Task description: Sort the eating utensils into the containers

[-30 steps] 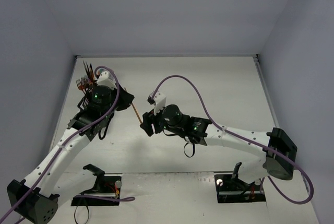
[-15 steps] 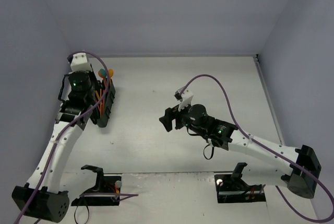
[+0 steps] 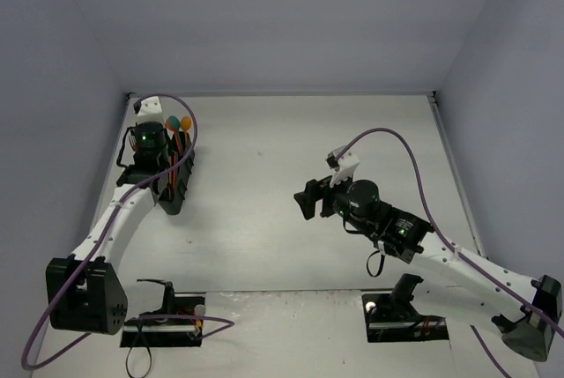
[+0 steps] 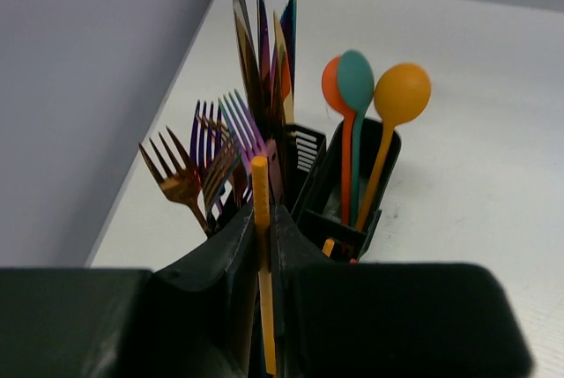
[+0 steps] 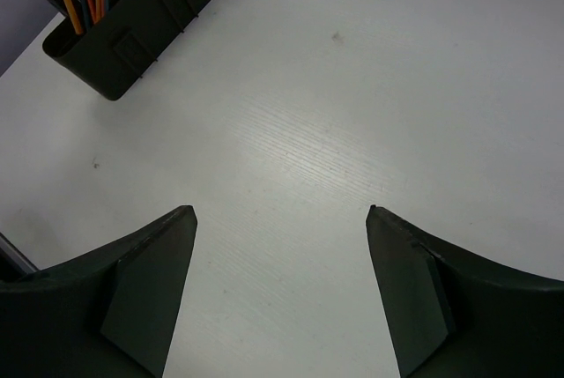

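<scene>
The container, a black caddy (image 3: pixel 179 189) (image 4: pixel 351 219) (image 5: pixel 132 21), stands at the table's left edge. Upright in it are forks (image 4: pixel 204 159), knives (image 4: pixel 263 52) and three spoons (image 4: pixel 398 96) (image 3: pixel 179 122). My left gripper (image 3: pixel 152 165) (image 4: pixel 263 219) hovers just above the caddy, shut on a slim orange utensil handle (image 4: pixel 260 186) that points up between the jaws; its lower end is hidden. My right gripper (image 3: pixel 307 199) (image 5: pixel 280 212) stands open over bare table right of the caddy, with nothing between its fingers.
The left wall runs close beside the caddy. White tabletop (image 5: pixel 335 131) stretches between the caddy and my right gripper. Two black arm mounts (image 3: pixel 167 316) (image 3: pixel 401 312) sit at the near edge.
My left arm has swung from mid-table back over the caddy, carrying the orange utensil. My right gripper has let go of it, drawn away to the right and opened wider.
</scene>
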Action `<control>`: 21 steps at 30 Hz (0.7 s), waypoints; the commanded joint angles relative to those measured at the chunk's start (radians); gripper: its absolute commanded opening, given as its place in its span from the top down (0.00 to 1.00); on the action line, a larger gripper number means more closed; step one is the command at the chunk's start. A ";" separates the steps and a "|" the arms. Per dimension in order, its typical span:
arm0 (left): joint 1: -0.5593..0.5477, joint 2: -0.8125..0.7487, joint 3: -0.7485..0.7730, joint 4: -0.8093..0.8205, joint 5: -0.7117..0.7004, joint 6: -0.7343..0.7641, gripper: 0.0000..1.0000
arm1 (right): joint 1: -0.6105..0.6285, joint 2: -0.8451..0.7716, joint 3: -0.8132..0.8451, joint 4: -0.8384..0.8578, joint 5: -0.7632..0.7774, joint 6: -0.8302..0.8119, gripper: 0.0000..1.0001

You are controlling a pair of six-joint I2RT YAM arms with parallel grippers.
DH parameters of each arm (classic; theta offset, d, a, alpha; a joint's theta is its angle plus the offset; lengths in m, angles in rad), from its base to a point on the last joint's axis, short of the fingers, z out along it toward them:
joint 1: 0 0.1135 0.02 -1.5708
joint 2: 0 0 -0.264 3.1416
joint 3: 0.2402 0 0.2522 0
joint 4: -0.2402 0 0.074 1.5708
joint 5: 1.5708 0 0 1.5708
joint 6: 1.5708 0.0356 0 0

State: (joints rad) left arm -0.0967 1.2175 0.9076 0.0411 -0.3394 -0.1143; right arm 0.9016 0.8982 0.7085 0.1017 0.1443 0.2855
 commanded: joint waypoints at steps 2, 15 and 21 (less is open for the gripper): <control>0.006 -0.043 -0.013 0.113 -0.027 -0.007 0.74 | -0.006 -0.054 0.002 -0.006 0.088 -0.018 0.24; 0.005 -0.373 0.116 -0.286 0.028 -0.021 0.26 | -0.007 -0.178 0.130 -0.187 0.276 -0.086 0.09; 0.003 -0.595 0.203 -0.602 0.039 -0.001 0.16 | -0.007 -0.255 0.218 -0.297 0.404 -0.126 0.00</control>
State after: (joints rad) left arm -0.0967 0.7546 1.0246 -0.3233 -0.3107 -0.1337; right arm 0.8970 0.6977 0.8274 -0.1484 0.4009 0.2036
